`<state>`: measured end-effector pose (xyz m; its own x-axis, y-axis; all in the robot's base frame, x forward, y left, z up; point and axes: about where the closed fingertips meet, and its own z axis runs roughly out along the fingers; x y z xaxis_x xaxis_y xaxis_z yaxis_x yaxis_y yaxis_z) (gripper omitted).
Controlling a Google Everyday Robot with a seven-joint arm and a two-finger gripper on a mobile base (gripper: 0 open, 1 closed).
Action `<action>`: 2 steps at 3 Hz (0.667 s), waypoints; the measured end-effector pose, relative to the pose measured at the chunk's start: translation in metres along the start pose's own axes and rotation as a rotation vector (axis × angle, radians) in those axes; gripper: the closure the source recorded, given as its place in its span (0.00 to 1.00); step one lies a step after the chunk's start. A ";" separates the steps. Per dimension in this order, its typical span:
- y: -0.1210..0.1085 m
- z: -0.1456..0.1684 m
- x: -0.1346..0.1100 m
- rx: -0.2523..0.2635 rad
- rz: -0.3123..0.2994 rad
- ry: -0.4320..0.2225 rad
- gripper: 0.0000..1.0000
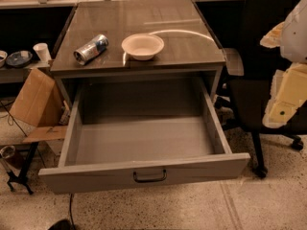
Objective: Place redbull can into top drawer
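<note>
Camera view: the redbull can (91,48) lies on its side on the table (144,18), just left of a white bowl (142,46). The top drawer (144,174) stands pulled open below. The gripper (288,97) hangs at the right edge, well apart from the can; I cannot tell its grip.

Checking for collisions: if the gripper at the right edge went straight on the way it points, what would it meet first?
The gripper, at the right edge, seems to point down and left; probably the black chair first, though depth is unclear.
</note>
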<state>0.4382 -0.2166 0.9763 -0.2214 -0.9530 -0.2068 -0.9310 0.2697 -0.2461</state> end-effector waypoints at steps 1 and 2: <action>0.000 0.000 0.000 0.000 0.000 0.000 0.00; -0.006 -0.001 -0.019 0.015 0.013 -0.031 0.00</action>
<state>0.4479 -0.2001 0.9826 -0.2237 -0.9448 -0.2393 -0.9238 0.2838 -0.2569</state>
